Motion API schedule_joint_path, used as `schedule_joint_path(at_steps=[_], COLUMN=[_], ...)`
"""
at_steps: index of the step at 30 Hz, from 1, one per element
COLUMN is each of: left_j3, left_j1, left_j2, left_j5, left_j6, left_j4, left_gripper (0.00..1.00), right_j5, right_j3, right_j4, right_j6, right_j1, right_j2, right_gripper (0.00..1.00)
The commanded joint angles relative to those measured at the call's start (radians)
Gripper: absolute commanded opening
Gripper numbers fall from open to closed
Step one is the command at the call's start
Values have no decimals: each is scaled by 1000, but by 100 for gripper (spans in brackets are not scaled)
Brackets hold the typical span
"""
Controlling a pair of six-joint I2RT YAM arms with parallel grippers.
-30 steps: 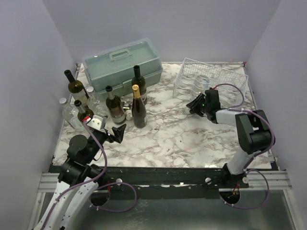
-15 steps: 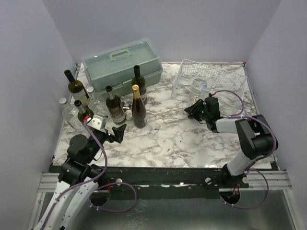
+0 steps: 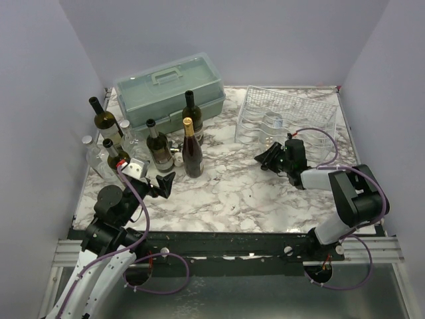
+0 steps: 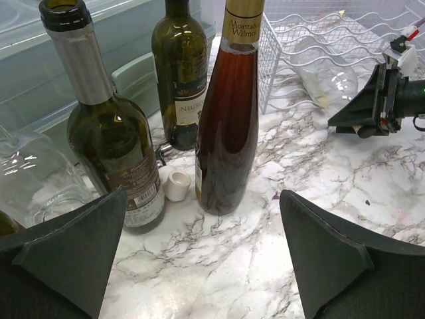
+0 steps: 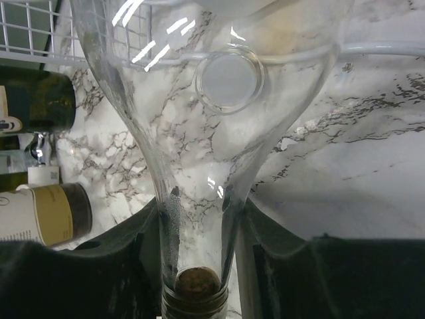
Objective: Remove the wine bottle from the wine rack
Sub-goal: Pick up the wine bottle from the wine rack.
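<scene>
Since a second ago the right gripper [image 3: 269, 158] has drawn back toward 6 o'clock, and the wine rack [image 3: 295, 106] has slid after it toward 7 o'clock. The gripper stays clamped narrowly on the neck of a clear wine bottle [image 5: 199, 133], whose body lies in the rack at 1 o'clock. The left gripper [image 3: 164, 181] gapes wide, holding nothing. There is one toolbox [image 3: 169, 86], and five dark or amber bottles [image 3: 159, 143] stand at 10 o'clock.
</scene>
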Motion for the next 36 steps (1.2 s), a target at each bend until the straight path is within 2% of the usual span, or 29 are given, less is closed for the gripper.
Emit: schedule_joint_path(at_steps=[1,8,13,16,23,29,36], left_j3=[-6,-3,-15,-26,-8,28,71], left_j1=[8,8,8,8,6,3,-32], left_j2=[7,19,-11,-26,-10,15,20], left_j5=[16,27,188,253,289,364,435], left_j6=[5,3,-6,-29,-49,-65,-85], left_j4=[-2,-2,49,85,98,94,63], left_gripper=[99,99,97,96,95,90,87], right_j5=[-87,-154,-198,-217,-267,-350,-364], right_j3=[-18,-16,-25,-24,-60,-50,-11], right_j4=[41,-48,-53,-108,-180,-235,-234], right_j6=[-138,-90,-59,-104,-197,-242,-294], right_j1=[18,0,-18,-25,-39,-49,-63], right_j2=[-62,-139,-141,-148,-200,-164,-95], right_gripper=[0,0,0,0,0,0,0])
